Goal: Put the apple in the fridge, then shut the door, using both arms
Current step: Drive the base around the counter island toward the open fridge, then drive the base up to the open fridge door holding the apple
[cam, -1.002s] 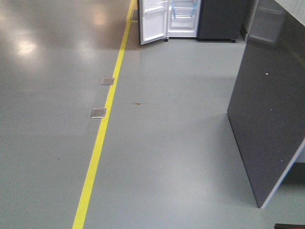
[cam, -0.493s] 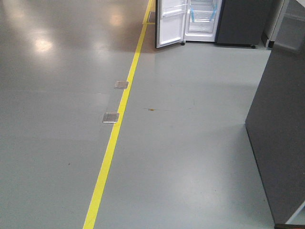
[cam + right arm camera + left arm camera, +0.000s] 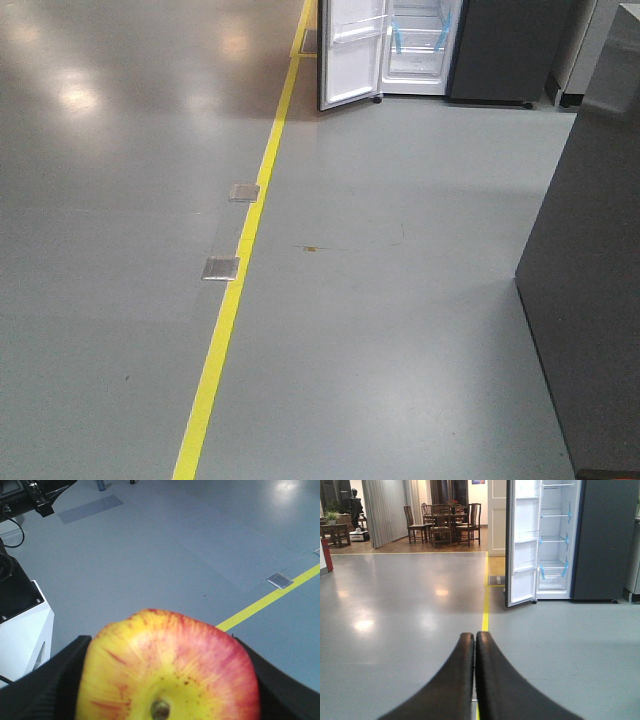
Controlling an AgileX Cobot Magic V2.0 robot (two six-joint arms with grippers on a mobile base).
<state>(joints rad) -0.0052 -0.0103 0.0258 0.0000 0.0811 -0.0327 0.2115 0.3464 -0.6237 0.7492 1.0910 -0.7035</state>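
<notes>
The fridge (image 3: 500, 50) stands far ahead at the top of the front view, its white inside (image 3: 420, 40) showing shelves with blue tape. Its door (image 3: 350, 55) hangs open toward the left. The left wrist view shows the same fridge (image 3: 600, 540) and open door (image 3: 522, 545) across the floor. My left gripper (image 3: 474, 636) is shut with nothing in it, fingers pressed together. My right gripper (image 3: 167, 680) is shut on the apple (image 3: 170, 665), red and yellow, which fills the lower part of that view between the black fingers (image 3: 50, 680).
A yellow floor line (image 3: 240, 260) runs toward the fridge, with two metal floor plates (image 3: 221, 268) beside it. A dark grey counter side (image 3: 590, 300) stands at the right. Chairs and a table (image 3: 445, 522) are far behind. A white robot part (image 3: 25, 630) sits left.
The view has shifted: the floor plates and the stain have slid down the frame, the fridge sits slightly left of before. The counter side takes up less of the right than a second ago.
</notes>
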